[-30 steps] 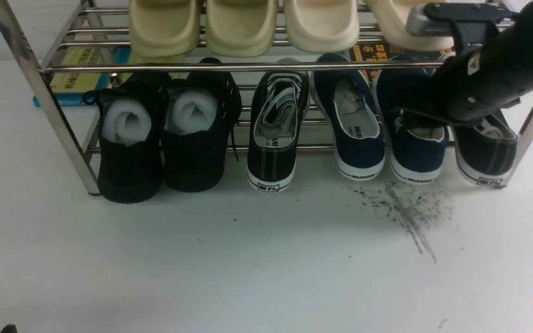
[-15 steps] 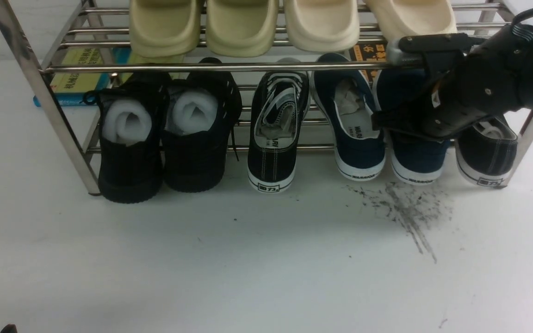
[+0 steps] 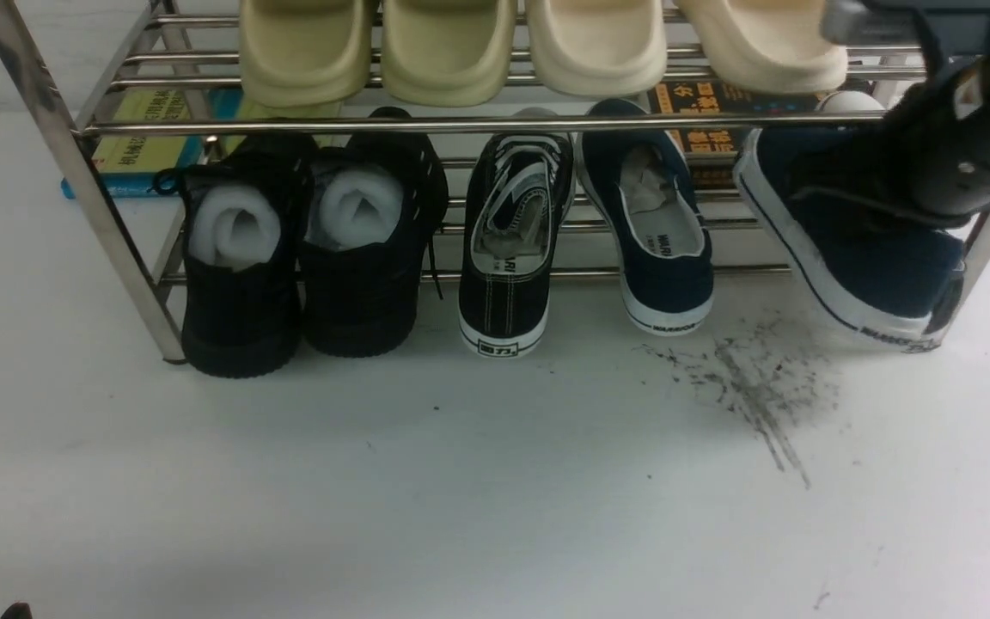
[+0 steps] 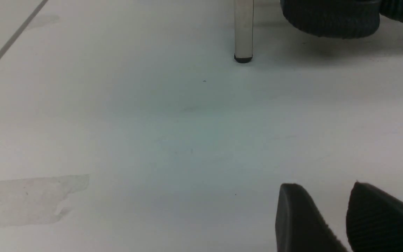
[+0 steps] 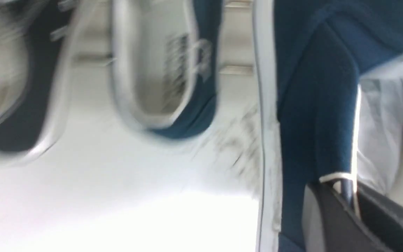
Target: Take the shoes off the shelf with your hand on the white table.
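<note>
One navy slip-on shoe point(image 3: 847, 249) is lifted off the shelf's point(image 3: 426, 125) lower tier at the far right. It is tilted, with its white sole edge turned to the left. My right gripper point(image 5: 348, 185) is shut on its side wall by the white lining edge, and the black right arm point(image 3: 968, 146) comes in from the upper right. The held shoe fills the right part of the right wrist view point(image 5: 313, 105). The other navy shoe point(image 3: 663, 232) still stands on the lower tier, also blurred in the right wrist view point(image 5: 173, 70). My left gripper point(image 4: 327, 196) is open and empty, low over the white table point(image 3: 461, 481).
The lower tier also holds two black foam-stuffed shoes point(image 3: 241, 258) and a lace-up sneaker point(image 3: 512, 241). Beige slippers point(image 3: 452, 47) sit on the top tier, with books point(image 3: 143, 146) behind. Dark scuff streaks point(image 3: 753, 387) mark the table. A shelf leg point(image 4: 243, 31) stands ahead of my left gripper.
My right gripper has closed on the right navy shoe, lifted it off the lower tier and swung it to the right and tilted. The left arm has not moved.
</note>
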